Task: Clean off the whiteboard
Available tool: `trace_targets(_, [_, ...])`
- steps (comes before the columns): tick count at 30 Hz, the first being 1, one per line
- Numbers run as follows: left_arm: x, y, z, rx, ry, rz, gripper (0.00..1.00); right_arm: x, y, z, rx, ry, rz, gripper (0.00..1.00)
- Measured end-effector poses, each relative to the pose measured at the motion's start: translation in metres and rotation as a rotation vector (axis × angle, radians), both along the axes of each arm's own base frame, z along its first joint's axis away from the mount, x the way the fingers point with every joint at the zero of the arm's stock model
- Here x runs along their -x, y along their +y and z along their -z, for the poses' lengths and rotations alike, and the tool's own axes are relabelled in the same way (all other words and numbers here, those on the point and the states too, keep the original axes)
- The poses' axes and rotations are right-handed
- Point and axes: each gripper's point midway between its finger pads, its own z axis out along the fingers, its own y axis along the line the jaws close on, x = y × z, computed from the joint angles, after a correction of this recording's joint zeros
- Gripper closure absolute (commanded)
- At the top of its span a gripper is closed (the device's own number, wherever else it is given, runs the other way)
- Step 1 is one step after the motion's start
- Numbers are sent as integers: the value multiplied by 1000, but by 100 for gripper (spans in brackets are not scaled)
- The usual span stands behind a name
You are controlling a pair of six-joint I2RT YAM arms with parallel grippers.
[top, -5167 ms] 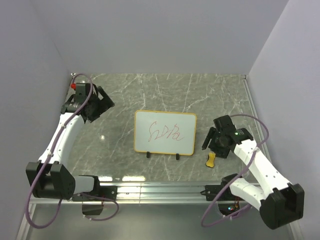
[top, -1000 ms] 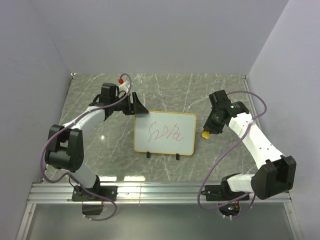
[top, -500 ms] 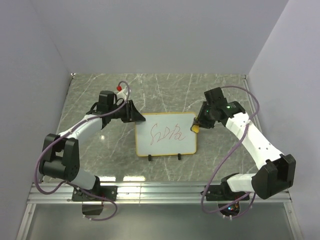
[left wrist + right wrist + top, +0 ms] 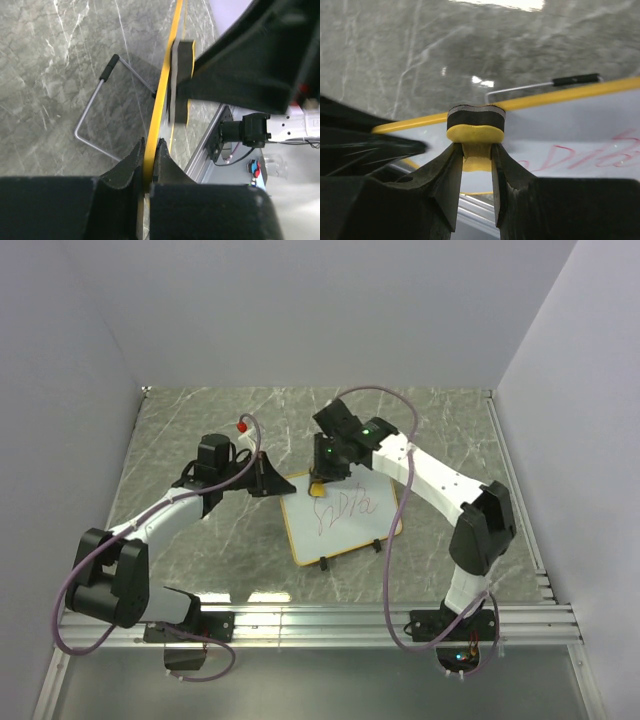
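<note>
Overhead view of a grey-green marble table (image 4: 200, 530) enclosed by pale walls, with two white-and-black robot arms reaching in from the near edge. A small rectangular whiteboard with rounded corners and a thin yellow-orange frame (image 4: 350, 525) lies near the middle of the table. It is turned at an angle, so its two small black feet (image 4: 326, 562) point toward the near edge. Red scribbles (image 4: 343, 508) cross the middle of the white surface.

The left gripper (image 4: 268, 478) reaches in from the left, and its jaws are pinched together on the board's far-left corner. In the left wrist view the two black fingers (image 4: 148, 150) squeeze the yellow frame (image 4: 165, 85) edge-on. A bent grey wire stand with a black tip (image 4: 95, 107) shows beside the frame, over the marble.

The right arm arcs over from the right side, and the right gripper (image 4: 322, 478) hangs above the board's far-left area, just beside the left gripper. Its jaws are clamped on a small yellow bone-shaped eraser with a black felt face (image 4: 319, 487). In the right wrist view the fingers (image 4: 476, 150) grip the eraser's yellow body (image 4: 475, 131), with the felt end at the frame's far edge. The felt looks to be touching, though contact cannot be confirmed. The white surface (image 4: 560, 125) and the red marks (image 4: 600, 155) lie to the right of it, untouched.
</note>
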Motion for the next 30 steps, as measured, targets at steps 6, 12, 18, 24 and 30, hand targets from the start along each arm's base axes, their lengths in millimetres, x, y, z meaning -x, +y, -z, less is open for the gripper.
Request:
trace_targets(6, [1,-3,-1,-12,-9,-8,100,12,36,-11,-6,-34,-102,100])
trace_targets(12, [1,-1,4,-28,8,-25,100,9,33,-2,-16,-67,-91,100])
trace_targets(18, [1,0,6,-39,19,-34,100,13,11,25,-78,-44,-19,100])
trace_targets(24, [0,1,5,-57,31,-42,100,15,-9,38,-141,19,94,100])
trace_targets(30, [0,2,7,-73,42,-47,100,17,-19,46,-143,46,213,100])
